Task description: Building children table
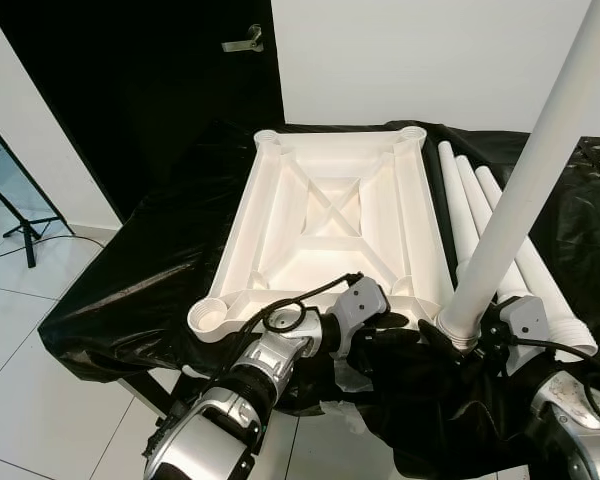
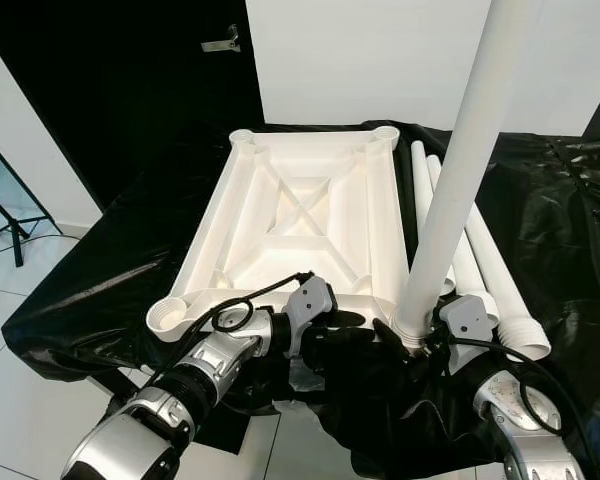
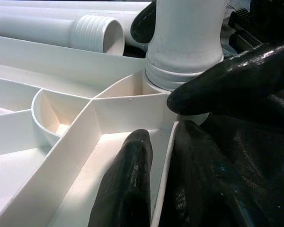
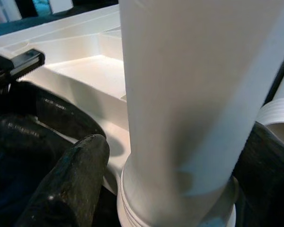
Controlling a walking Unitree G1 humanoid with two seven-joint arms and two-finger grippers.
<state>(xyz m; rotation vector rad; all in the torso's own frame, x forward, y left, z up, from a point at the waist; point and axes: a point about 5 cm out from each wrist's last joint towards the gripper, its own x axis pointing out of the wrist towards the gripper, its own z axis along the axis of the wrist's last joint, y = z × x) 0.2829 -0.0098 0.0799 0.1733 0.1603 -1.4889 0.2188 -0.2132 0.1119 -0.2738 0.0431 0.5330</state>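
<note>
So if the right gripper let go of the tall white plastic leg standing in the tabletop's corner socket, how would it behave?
The white plastic leg looks rigid and hollow, so probably light. Standing tall with its threaded end barely in the corner socket, it would likely tip. Its smooth round wall may slip within the right gripper.

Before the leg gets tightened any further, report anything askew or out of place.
The upright leg in the tabletop near-right corner socket leans in the head views, not square to the top. The right gripper holds its base; the left gripper pinches the tabletop's edge. Spare legs lie orderly alongside.
</note>
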